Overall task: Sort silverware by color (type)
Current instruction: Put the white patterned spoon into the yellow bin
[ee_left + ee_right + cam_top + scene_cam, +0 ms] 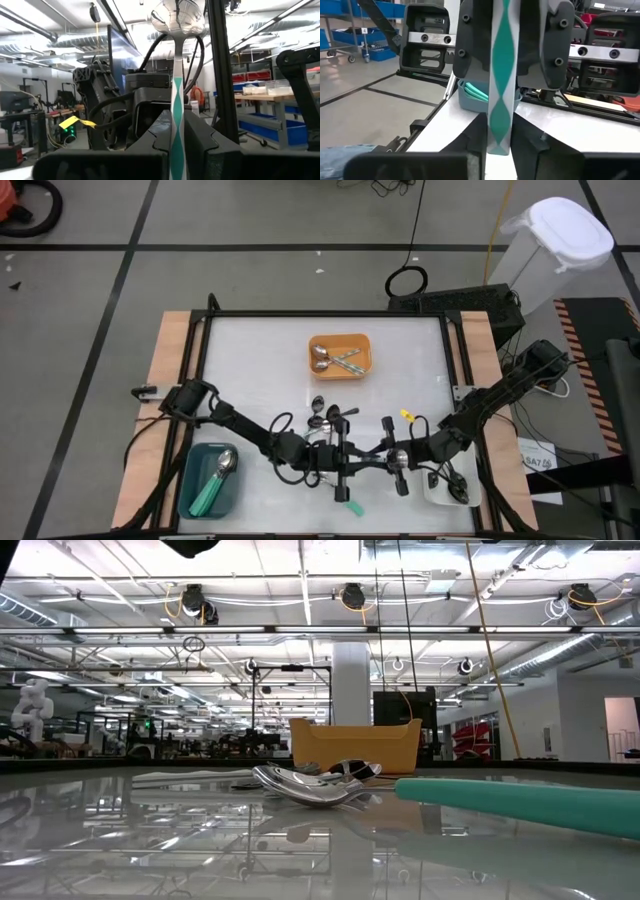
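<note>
Wrist views: both claws grip one teal-handled spoon (178, 100) mid-handover, above the surface's near middle.
Left claw (178, 150) and right claw (501, 127) each clamp its handle; teal tray (190, 492) lies left, nearer the left arm.

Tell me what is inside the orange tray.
In the orange tray, two spoons lie crossed, silver bowls with teal-and-white patterned handles. From table height its wall hides them; nothing else shows inside.

- A white table (260, 370) carries three trays: orange tray (339, 355) at the far middle, teal tray (209, 479) at the near left, white tray (450, 488) at the near right.
- A cluster of loose spoons (326, 417) lies mid-table.
- A teal-handled spoon (353, 507) lies near the front edge.
</note>
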Controlling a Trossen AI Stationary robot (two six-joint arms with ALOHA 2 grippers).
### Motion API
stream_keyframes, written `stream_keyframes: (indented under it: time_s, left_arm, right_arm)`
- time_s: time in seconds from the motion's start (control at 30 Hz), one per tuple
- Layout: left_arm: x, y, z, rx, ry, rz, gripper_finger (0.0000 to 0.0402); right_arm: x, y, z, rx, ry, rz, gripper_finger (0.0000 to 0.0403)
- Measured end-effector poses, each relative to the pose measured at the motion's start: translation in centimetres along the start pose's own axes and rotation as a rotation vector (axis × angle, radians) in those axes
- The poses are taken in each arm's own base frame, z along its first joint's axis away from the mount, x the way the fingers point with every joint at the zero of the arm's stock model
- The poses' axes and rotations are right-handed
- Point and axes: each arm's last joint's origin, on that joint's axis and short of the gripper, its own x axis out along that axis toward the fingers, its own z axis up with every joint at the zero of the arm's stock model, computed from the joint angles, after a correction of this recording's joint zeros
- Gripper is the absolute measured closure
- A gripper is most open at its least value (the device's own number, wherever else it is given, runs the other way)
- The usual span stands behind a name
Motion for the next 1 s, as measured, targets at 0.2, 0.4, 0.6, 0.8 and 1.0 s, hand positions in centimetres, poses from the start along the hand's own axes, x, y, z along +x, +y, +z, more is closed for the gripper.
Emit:
stream_keyframes:
  time_s: [0.2, 0.4, 0.6, 0.8, 1.0]
  left_arm:
    - [0.0, 0.1, -0.3, 0.013, 0.069, 0.097, 0.0353]
    - [0.0, 0.7, -0.2, 0.044, 0.266, 0.192, 0.0285]
    - [-0.5, 1.3, 2.6, -0.004, 0.464, 0.192, 0.0273]
    - [-1.9, 1.7, 5.0, -0.089, 0.646, 0.197, 0.0271]
    - [-3.2, 1.2, 5.3, -0.138, 0.76, 0.202, 0.0271]
  right_arm:
    - [-0.4, -0.2, 0.1, 0.021, 0.027, -0.029, 0.0351]
    - [-1.5, -0.9, 0.7, 0.014, 0.069, -0.129, 0.0351]
    - [-2.4, -2.0, 1.2, -0.019, 0.101, -0.193, 0.0351]
    - [-2.4, -4.5, 1.3, -0.045, 0.149, -0.295, 0.0351]
    - [-1.7, -8.9, 0.7, -0.047, 0.238, -0.382, 0.0349]
